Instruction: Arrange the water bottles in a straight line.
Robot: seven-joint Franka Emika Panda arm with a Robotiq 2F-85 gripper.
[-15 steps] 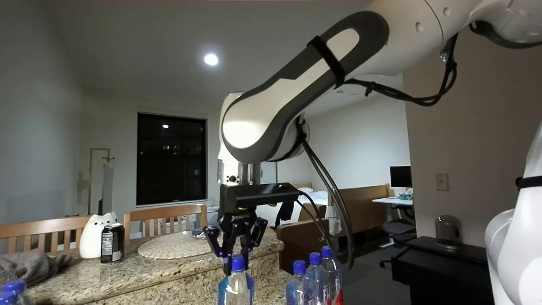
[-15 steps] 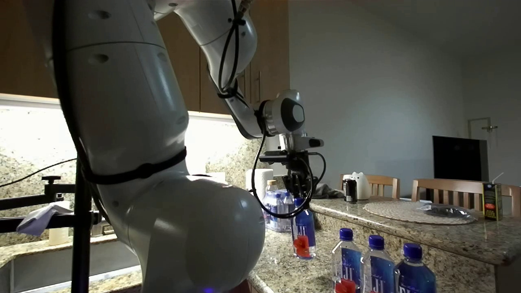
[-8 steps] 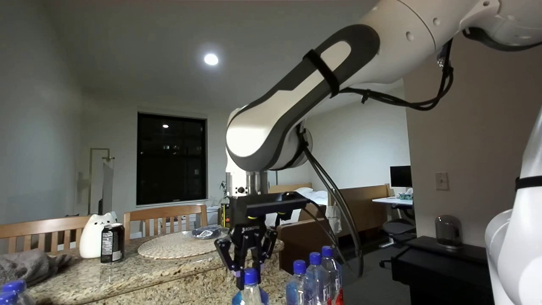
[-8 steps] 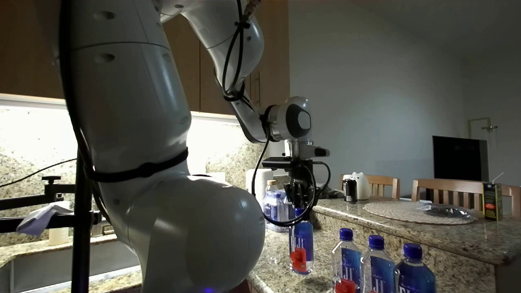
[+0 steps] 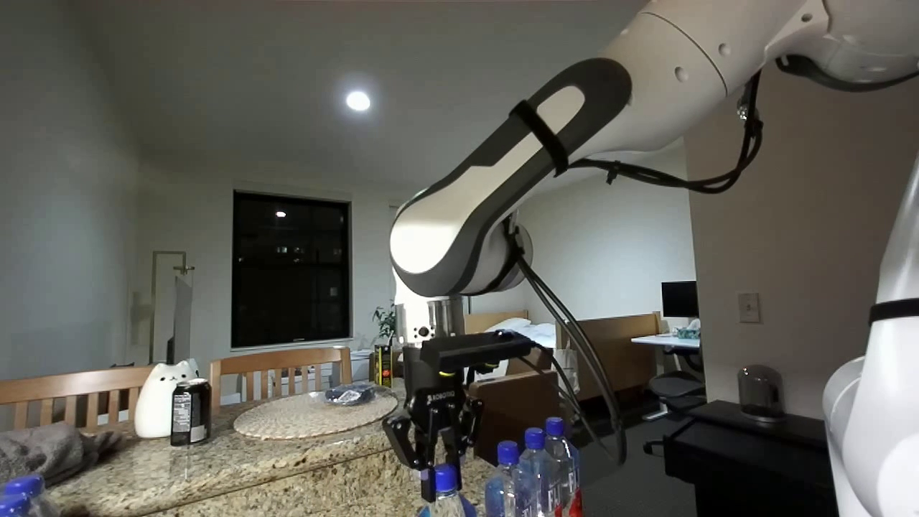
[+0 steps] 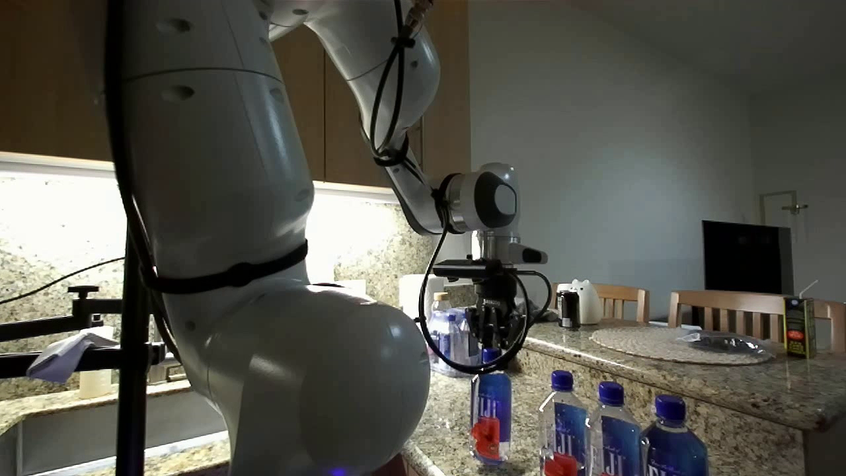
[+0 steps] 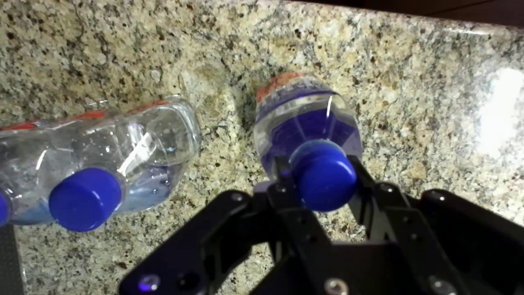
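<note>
My gripper [image 5: 444,463] is shut on the neck, just under the blue cap, of one water bottle [image 6: 491,410]. It also shows in the wrist view [image 7: 321,176], with a finger on each side of the cap. The held bottle [image 7: 309,119] hangs roughly upright; whether its base touches the counter I cannot tell. Three more bottles stand close together in a row: the nearest one [image 6: 562,423], a middle one [image 6: 613,430] and an end one [image 6: 673,443]. The held bottle is apart from this row, with a narrow gap. In the wrist view two of them show at left, the nearer cap [image 7: 85,199] clearly.
Further blue-capped bottles [image 6: 451,340] stand behind the gripper; two caps [image 5: 25,486] show at the far left in an exterior view. A raised granite ledge [image 6: 661,380] runs beside the row. On it are a placemat [image 6: 634,344], a black can [image 6: 568,309] and a carton [image 6: 800,327].
My gripper has carried the held bottle to the right and down in an exterior view, closer to the row of three. The row has not moved. The gripper has stayed shut on the bottle.
</note>
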